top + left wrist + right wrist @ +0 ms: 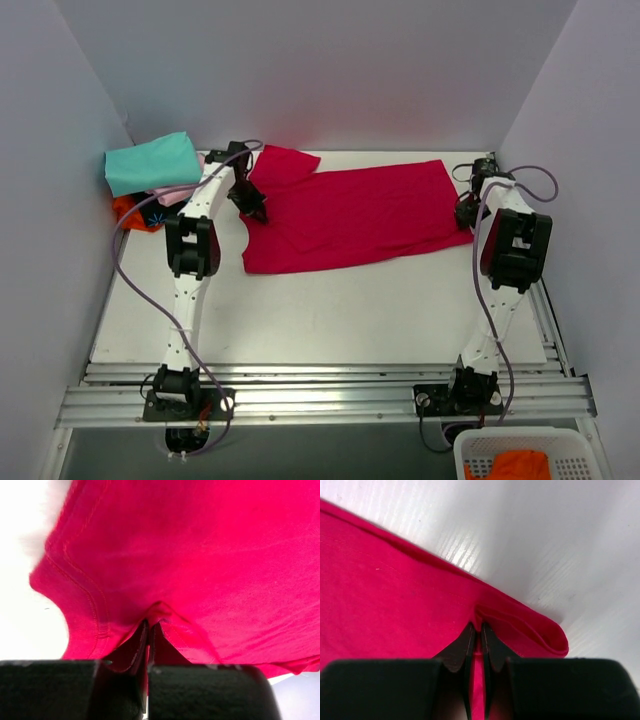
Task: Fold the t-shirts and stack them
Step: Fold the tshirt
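1. The left gripper (pixel 150 626) has its fingers pressed together on a pinch of the crimson t-shirt (pixel 210 550). A small ridge of cloth rises between the tips, just beside a curved, double-stitched edge. I cannot tell whether that edge is the neckline or a sleeve opening.
2. The right gripper (pixel 479 629) is likewise closed on cloth. It nips the doubled-over hem near a rounded corner, with the bare white table (pixel 560 540) just beyond.
3. From above, the two pinches sit at opposite ends of the shirt, left gripper at the left end and right gripper at the right. Holding both ends probably lets the arms lift one long edge evenly and carry it over in a single fold without the cloth bunching.
4. The shirt itself lies spread across the far half of the table, mostly flat. One sleeve (pixel 285 163) pokes out at the far left.
5. In the far-left corner, close behind the left arm, sits a pile with the teal t-shirt (pixel 150 165) on top. Slivers of pink (pixel 172 197), black (pixel 156 215) and orange (pixel 124 208) show beneath it. That is likely where the red one belongs once folded.
6. A white basket (pixel 575 462) holding orange cloth (pixel 520 466) sits beyond the near right edge.
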Motion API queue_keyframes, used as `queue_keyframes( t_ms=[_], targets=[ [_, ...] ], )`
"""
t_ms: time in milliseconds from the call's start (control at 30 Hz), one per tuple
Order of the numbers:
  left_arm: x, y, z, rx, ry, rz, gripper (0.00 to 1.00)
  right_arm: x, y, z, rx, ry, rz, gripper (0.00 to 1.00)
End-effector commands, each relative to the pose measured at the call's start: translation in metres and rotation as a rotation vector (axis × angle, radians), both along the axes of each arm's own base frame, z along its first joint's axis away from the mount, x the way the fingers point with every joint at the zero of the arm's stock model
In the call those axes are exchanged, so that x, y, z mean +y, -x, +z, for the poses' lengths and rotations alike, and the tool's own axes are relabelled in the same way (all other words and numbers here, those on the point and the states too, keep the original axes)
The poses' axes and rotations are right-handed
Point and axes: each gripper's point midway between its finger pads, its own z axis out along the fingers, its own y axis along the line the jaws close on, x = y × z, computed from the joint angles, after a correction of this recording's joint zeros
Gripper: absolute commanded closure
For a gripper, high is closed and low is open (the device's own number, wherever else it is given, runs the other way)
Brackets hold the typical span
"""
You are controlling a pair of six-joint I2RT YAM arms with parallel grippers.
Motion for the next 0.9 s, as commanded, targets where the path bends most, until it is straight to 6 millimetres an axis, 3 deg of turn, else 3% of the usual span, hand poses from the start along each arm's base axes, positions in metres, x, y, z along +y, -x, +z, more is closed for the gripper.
queue_keyframes(
  t_ms=[0,100,233,400,567,733,867],
  targets=[
    [0.008,-0.010,0.027,-0.069,0.033,0.028,0.98,-0.001,0.015,-0.009,0.086,0.009,0.003,1.00],
    [0.013,-0.015,0.030,-0.079,0.033,0.043,0.98,-0.003,0.017,-0.007,0.088,0.018,-0.001,1.00],
    [0.022,-0.032,0.051,-0.153,0.028,0.066,0.98,-0.009,0.019,0.000,0.087,0.038,-0.015,1.00],
    [0.032,-0.048,0.074,-0.228,0.069,0.108,0.98,-0.016,0.009,0.024,0.026,0.056,-0.029,1.00],
    [0.030,-0.053,0.092,-0.261,0.123,0.117,0.98,-0.018,-0.006,0.043,-0.018,0.052,-0.035,1.00],
    [0.039,-0.053,0.093,-0.264,0.103,0.126,0.98,-0.017,-0.012,0.053,-0.049,0.041,-0.046,1.00],
    [0.040,-0.059,0.116,-0.342,0.115,0.116,0.98,-0.016,-0.016,0.058,-0.070,0.038,-0.043,1.00]
  ],
)
